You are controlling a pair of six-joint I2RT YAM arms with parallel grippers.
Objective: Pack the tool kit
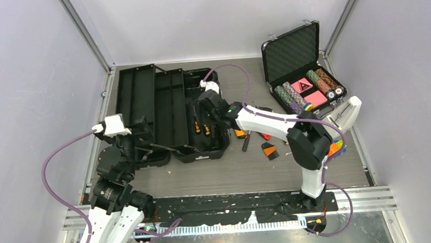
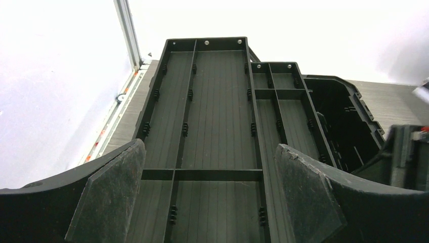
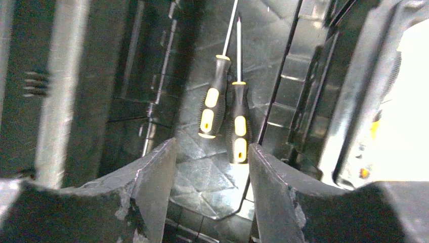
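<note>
The toolbox [image 1: 168, 110] lies open on the left half of the worktop [image 1: 260, 175], toward the far side. Its divided trays are folded out to the left and its deep main well is on the right. The trays, seen close in the left wrist view, hold nothing in the parts that show. At the far right stands the open poker chip case [image 1: 293, 53], which is no part of this job. The left gripper [image 2: 208, 152] hangs over the near end of the trays with its fingers spread wide and nothing between them. The right gripper [image 3: 211, 152] reaches into the main well with its fingers apart and holding nothing. Just beyond their tips, two screwdrivers [image 3: 212, 106] with yellow-and-black handles lie side by side on the floor of the well. So packing has begun, with these two in place. A handful of loose hand tools [image 1: 246, 141], orange, black and red, lie on the worktop just right of the toolbox. They have to go in, and the trays and lid then have to be folded shut, so I judge the task well under halfway.
</note>
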